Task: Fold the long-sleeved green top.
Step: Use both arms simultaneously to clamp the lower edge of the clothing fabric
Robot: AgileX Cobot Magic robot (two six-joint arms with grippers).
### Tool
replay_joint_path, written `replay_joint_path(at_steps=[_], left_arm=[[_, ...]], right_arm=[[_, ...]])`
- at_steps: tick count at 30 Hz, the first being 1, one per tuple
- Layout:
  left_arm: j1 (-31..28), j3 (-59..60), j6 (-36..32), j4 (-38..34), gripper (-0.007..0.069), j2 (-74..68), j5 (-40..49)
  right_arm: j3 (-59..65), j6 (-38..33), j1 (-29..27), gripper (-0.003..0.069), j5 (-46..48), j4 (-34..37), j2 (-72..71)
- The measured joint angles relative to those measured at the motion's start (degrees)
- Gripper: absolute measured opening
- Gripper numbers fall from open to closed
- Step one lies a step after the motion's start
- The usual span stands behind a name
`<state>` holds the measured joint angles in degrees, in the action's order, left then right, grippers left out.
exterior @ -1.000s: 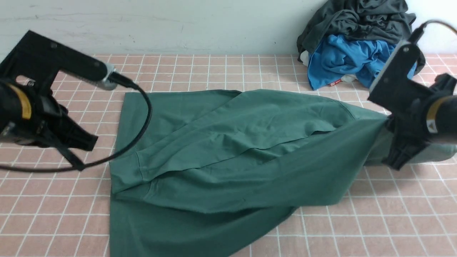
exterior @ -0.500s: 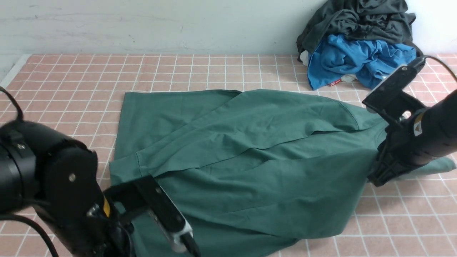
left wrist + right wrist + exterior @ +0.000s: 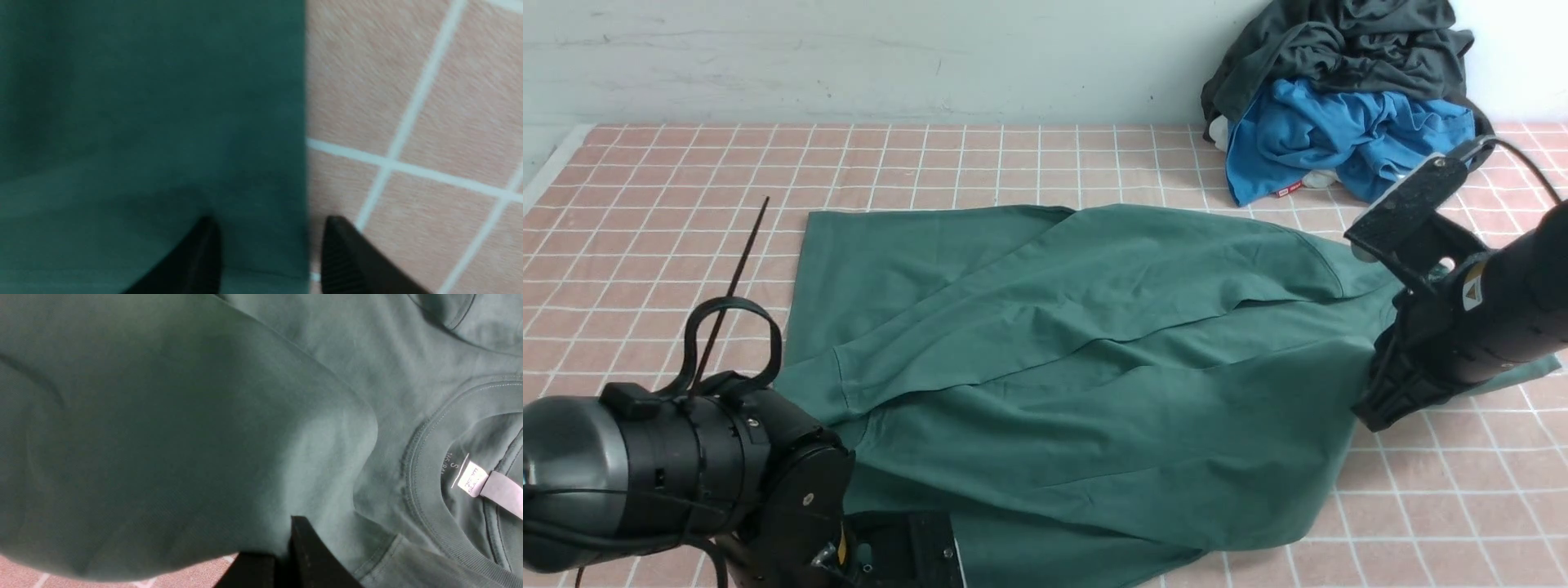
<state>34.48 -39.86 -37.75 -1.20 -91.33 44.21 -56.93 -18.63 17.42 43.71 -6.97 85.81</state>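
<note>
Shirt (image 3: 1094, 425) could skew if the right gripper (image 3: 282, 557), clamped on it, pulls before the left gripper (image 3: 271, 222), fingers parted about its edge, bites.

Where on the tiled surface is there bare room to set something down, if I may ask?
Bare tiles lie between the green top and the wall, and at the top's left. It is crowded at far right, by the blue garment, and around both arms.
</note>
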Motion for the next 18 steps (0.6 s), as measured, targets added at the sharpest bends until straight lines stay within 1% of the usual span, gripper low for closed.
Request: replay_joint_path(at_steps=[1,2,3,5,6,9,10,11,13,14,16,18], left_arm=[[0.0,0.0,0.7,0.9,0.0176,0.0,-0.9],[0.0,0.0,0.7,1.2,0.0165,0.1,-1.0],[0.0,0.0,1.8,1.8,0.0086,0.5,-1.4],[0.0,0.0,4.2,2.5,0.0036,1.3,-1.4],[0.0,0.0,7.0,2.8,0.001,2.8,-1.3],[0.0,0.0,13.8,3.1,-0.0005,7.3,0.3],[0.0,0.0,14.2,3.1,-0.0005,7.7,0.7],[0.0,-0.1,17.5,3.6,-0.0005,10.5,2.6],[-0.2,-0.7,20.9,5.1,-0.0005,15.0,5.6],[-0.7,-1.7,23.5,6.4,-0.0005,17.7,7.9],[-1.8,-3.0,25.8,7.4,-0.0005,20.2,9.8],[-6.1,-7.1,30.0,10.2,-0.0003,23.9,11.7]], right_arm=[[0.0,-0.4,0.0,0.0003,0.1,0.0,0.0],[0.0,-0.5,0.0,0.0003,0.1,0.0,0.0],[0.0,-0.7,0.0,0.0003,0.5,0.0,0.0],[0.0,-0.9,0.0,0.0003,0.7,0.0,0.0],[0.0,-1.0,0.0,0.0003,0.8,0.0,0.0],[0.0,-1.0,0.0,0.0003,1.2,0.0,0.0],[0.0,-1.0,0.0,0.0003,1.2,0.0,0.0],[0.0,-1.2,0.0,0.0003,2.1,0.0,0.0],[-0.1,-1.4,0.0,0.0003,4.0,0.2,0.0],[-0.2,-1.7,0.0,0.0003,5.6,0.2,0.0],[-0.2,-2.2,0.0,0.0003,6.9,0.2,0.0],[-0.2,-4.0,0.0,0.0003,8.5,0.2,0.0]])
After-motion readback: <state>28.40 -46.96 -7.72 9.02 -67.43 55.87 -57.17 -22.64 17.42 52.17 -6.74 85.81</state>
